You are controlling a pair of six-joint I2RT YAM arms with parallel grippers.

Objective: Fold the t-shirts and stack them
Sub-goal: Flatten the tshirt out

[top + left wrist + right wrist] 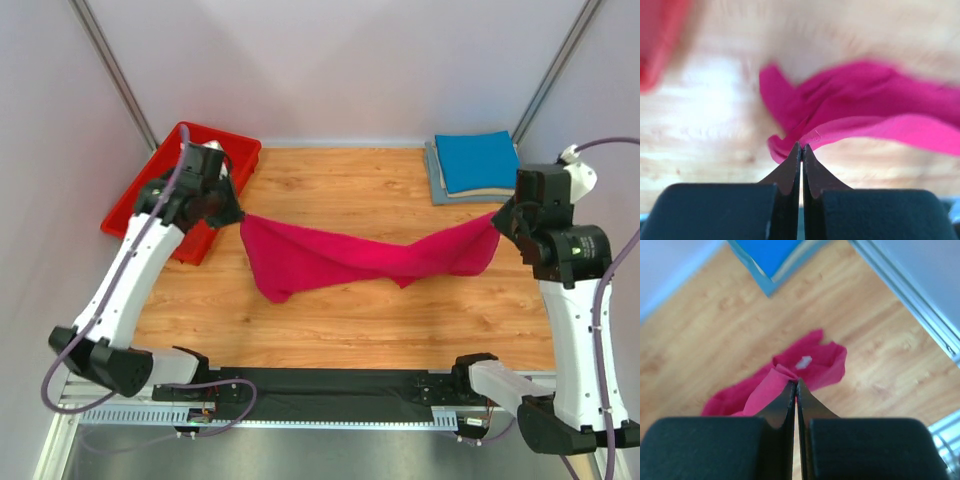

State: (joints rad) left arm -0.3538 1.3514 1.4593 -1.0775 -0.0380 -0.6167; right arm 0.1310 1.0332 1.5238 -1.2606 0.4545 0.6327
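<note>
Item one: magenta-pink t-shirt [365,258], unfolded, strung between your two arms over the bench [350,330]. Its middle is twisted and sagging, and a loose flap hangs low toward the left end. Whether the flap touches the wood, you cannot tell. On your left arm [130,270], the jaws are clamped on the shirt's left edge, beside the red bin [150,200]. On your right arm [575,300], the jaws are pinched tight on the opposite edge. Item two: blue t-shirt [477,160], folded flat, lying on a folded grey t-shirt [437,188] at the far right corner.
</note>
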